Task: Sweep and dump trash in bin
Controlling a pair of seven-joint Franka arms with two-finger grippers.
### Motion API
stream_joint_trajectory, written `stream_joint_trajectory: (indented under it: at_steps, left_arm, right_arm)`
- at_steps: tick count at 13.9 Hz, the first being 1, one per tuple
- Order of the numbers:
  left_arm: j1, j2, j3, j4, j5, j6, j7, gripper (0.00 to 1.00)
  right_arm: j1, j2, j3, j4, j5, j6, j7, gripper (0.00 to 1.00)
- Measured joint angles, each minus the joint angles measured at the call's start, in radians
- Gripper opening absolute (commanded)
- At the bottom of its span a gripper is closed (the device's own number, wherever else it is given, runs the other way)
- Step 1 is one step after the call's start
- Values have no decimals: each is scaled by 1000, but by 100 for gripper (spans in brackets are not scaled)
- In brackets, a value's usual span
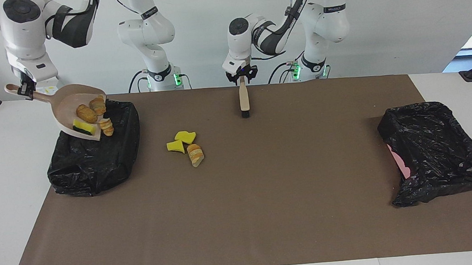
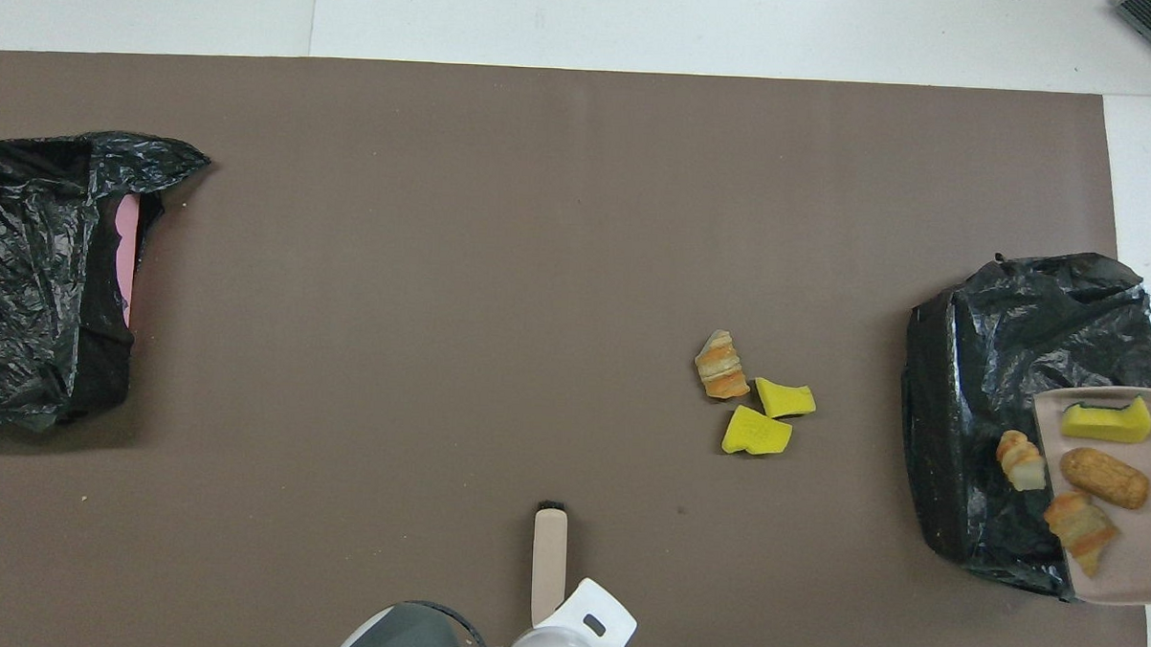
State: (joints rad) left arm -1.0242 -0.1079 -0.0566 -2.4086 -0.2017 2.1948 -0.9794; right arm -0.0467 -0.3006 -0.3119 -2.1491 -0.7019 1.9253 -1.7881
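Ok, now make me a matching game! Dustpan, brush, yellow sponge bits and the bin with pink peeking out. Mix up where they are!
Things:
1. dustpan
2. brush
3. yellow sponge bits
4. pink-edged bin

Places:
a. on the brown mat, beside a striped roll
b. at the left arm's end of the table
c. tipped over the all-black bin
d. right under the left hand

Pairs: 1-c, 2-d, 3-a, 4-b
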Motion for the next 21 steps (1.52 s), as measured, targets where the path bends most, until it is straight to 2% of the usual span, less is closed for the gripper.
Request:
stream_joint_trajectory:
  at_steps: [2,5,7,9,11,13,17,19,21]
  left_arm:
    - [83,0,4,80,19,-62,79,100]
    - [224,14,13,236,177,-138,235,100]
    - [321,30,16,336,210,-151,353,100]
    - [417,40,18,439,216,-193,504,100]
    - [492,43,18,534,217,-263,632,100]
    - [560,44,19,644,217,-371,737,100]
    - [715,37,24,829,216,-605,933,100]
    - [775,37,27,883,196,-691,984,100]
    - [787,38,27,913,185,-727,989,100]
  right_arm:
    - [0,13,-2,0,-14,12,0,0]
    - [0,20,-2,4,-41,14,88,0]
    - [-1,24,-4,12,-52,8,181,0]
    - [0,31,-4,34,-64,-62,201,0]
    - [2,31,7,41,-113,-112,136,0]
    - [4,30,26,47,-161,-106,44,0]
    - [6,30,42,35,-188,24,-132,0]
    - [6,30,60,31,-188,18,-146,0]
    - [6,24,85,33,-190,-16,-147,0]
